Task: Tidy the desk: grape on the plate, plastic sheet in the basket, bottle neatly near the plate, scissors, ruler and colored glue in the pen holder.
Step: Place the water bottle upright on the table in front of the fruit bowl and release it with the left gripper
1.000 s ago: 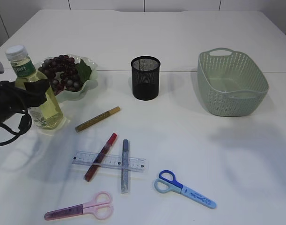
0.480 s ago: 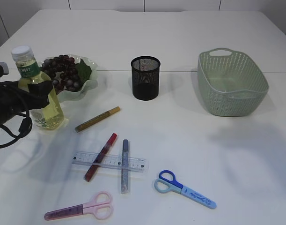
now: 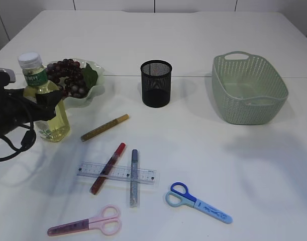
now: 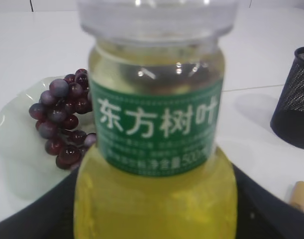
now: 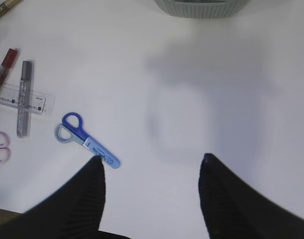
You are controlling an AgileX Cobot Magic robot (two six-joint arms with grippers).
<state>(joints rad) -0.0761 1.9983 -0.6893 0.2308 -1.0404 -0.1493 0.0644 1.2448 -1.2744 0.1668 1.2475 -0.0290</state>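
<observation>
Exterior view: at the left edge, the left gripper (image 3: 40, 103) sits around the bottle (image 3: 44, 103) of yellow liquid, its dark fingers on either side of the body; whether they press on it or stand just clear cannot be told. The bottle stands upright on the table (image 3: 193, 40), just beside the pale green plate (image 3: 95, 83), which carries the grapes (image 3: 68, 78). At upper centre is the black mesh pen holder (image 3: 156, 83); at upper right, the green basket (image 3: 248, 89). Lower centre holds the clear ruler (image 3: 117, 172), with a red glue pen (image 3: 108, 167) and a grey glue pen (image 3: 134, 177) lying across it, and a gold glue pen (image 3: 104, 127) above them. Pink scissors (image 3: 85, 222) lie at the bottom left, blue scissors (image 3: 197, 202) to their right.

Left wrist view: the bottle fills the middle of the frame — green label, white cap at the top. Grapes on the plate show at left, the pen holder at the right edge.

Right wrist view: the right gripper (image 5: 152, 191) hangs released — both fingers wide apart over bare table, holding nothing. The blue scissors lie at lower left, the ruler and pens at far left.
</observation>
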